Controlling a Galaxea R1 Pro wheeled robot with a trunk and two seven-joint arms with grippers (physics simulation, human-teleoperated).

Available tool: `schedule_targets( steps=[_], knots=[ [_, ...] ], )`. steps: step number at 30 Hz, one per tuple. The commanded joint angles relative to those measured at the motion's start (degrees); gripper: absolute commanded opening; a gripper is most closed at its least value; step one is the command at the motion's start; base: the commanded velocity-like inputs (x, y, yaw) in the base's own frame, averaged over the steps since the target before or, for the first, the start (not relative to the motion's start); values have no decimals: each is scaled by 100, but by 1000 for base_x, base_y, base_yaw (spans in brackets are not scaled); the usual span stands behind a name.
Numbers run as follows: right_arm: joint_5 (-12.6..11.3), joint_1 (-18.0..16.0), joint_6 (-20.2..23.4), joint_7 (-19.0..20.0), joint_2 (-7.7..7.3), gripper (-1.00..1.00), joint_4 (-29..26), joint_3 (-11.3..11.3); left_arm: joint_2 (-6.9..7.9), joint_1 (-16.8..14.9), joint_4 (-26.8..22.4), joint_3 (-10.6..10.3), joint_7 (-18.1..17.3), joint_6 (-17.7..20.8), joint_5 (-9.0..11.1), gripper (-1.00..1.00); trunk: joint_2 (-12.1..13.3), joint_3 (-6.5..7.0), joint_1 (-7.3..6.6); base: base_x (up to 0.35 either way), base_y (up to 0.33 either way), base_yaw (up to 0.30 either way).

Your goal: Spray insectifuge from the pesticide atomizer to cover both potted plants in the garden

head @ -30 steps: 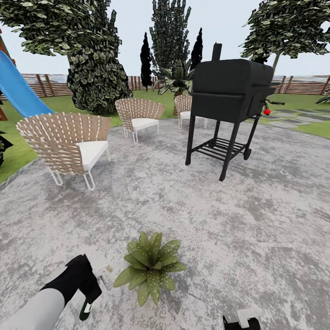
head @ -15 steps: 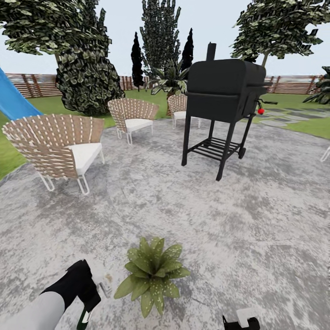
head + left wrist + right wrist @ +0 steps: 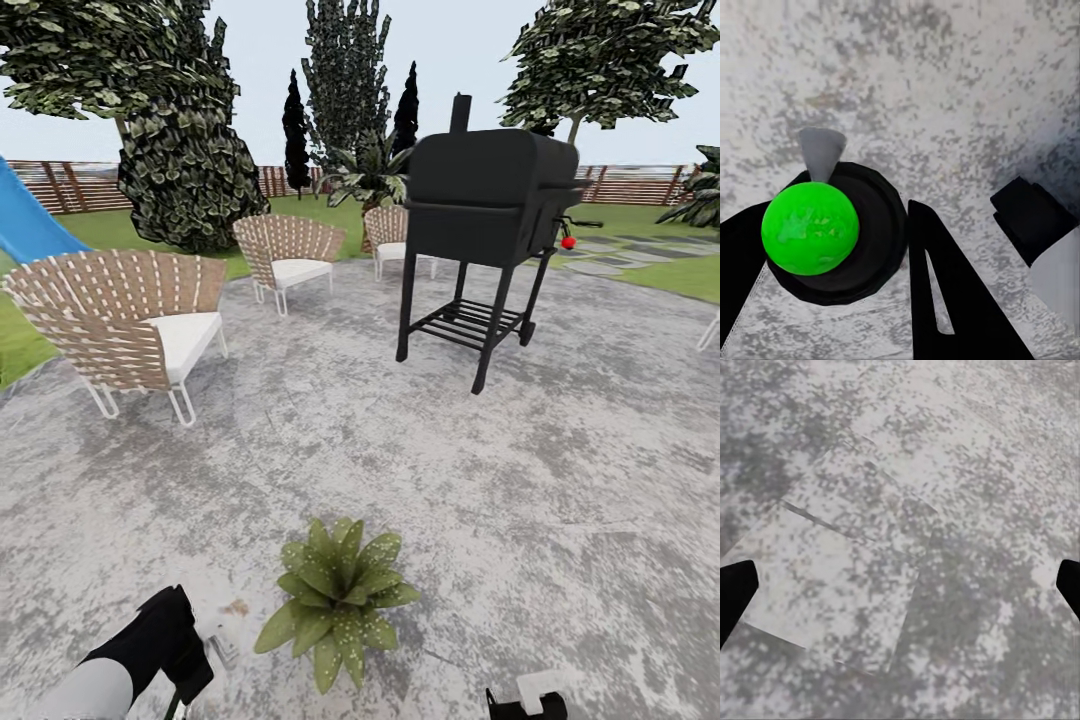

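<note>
The left end effector (image 3: 832, 247) was pinching the pesticide atomizer (image 3: 832, 229), held low just beside the potted plant (image 3: 335, 600) on the stone paving (image 3: 500, 480). The right end effector (image 3: 900, 585) hung spread and empty. To spray well, I judged, the nozzle needed turning toward the leaves and sweeping over the whole rosette.

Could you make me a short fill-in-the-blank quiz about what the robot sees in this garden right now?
1. The potted plant stands on grey stone ____.
2. The left gripper is shut on an atomizer whose round top is ____ in colour.
3. The black grill stands on the paving to the ____ of the three wicker chairs.
4. The right gripper's fingers stand wide ____.

Missing words: paving; green; right; apart
</note>
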Motion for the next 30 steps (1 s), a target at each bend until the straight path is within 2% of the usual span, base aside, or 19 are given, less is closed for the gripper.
schedule_targets(
  steps=[1,8,16,18,21,23,25,30],
  knots=[
    [39,-5,-9,-58,0,100,6,39,-4,3,-8,18,-26,32,-25,-100,-2,-5,-1,0,295,0],
    [41,-5,-9,-56,1,100,11,36,20,17,-1,42,-21,27,-16,-100,-2,19,-1,-77,78,-161],
    [41,-5,-9,-52,1,100,11,36,-7,23,-8,45,-5,26,-4,-100,-2,20,-1,-76,148,-13],
    [41,-5,-9,-50,1,100,11,36,-30,19,-15,45,-4,24,5,-100,-2,23,-1,-1,7,-142],
    [41,-5,-9,-50,1,100,11,36,-147,20,-18,48,17,-2,3,-100,-2,32,-1,0,2,-224],
    [41,-5,-9,-51,1,100,11,36,-156,22,-10,47,134,-19,2,-100,-2,38,-1,0,0,-244],
    [41,-5,-9,-50,1,100,11,36,-84,53,55,47,313,-35,4,-100,-2,43,-1,0,0,-167],
    [41,-3,-9,-51,1,100,11,36,88,230,94,147,360,-52,8,-100,-2,44,-1,0,0,-18]
  ],
)
